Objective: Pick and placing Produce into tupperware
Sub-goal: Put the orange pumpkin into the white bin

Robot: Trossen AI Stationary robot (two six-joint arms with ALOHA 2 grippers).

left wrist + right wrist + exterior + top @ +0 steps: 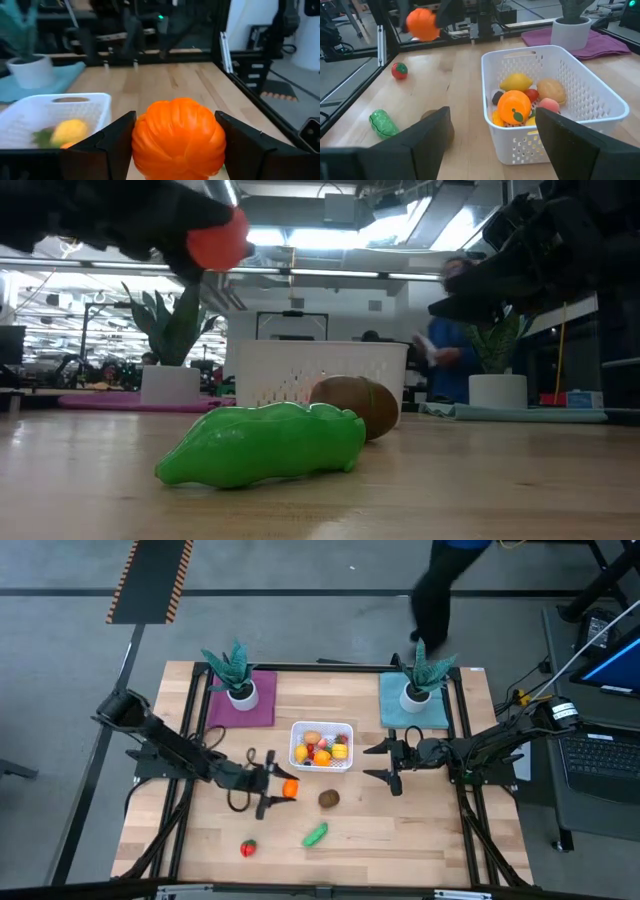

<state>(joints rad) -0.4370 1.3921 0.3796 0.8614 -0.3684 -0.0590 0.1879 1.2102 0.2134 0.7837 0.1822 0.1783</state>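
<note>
- Step in hand: the left gripper (281,788), left of centre in the high view, grips a ribbed orange plastic pumpkin (290,788) above the table.
- Next: carry it up-frame over the white perforated plastic tupperware (321,727), then release.
- Right gripper (390,762) waits open right of the tupperware, seemingly empty.
</note>
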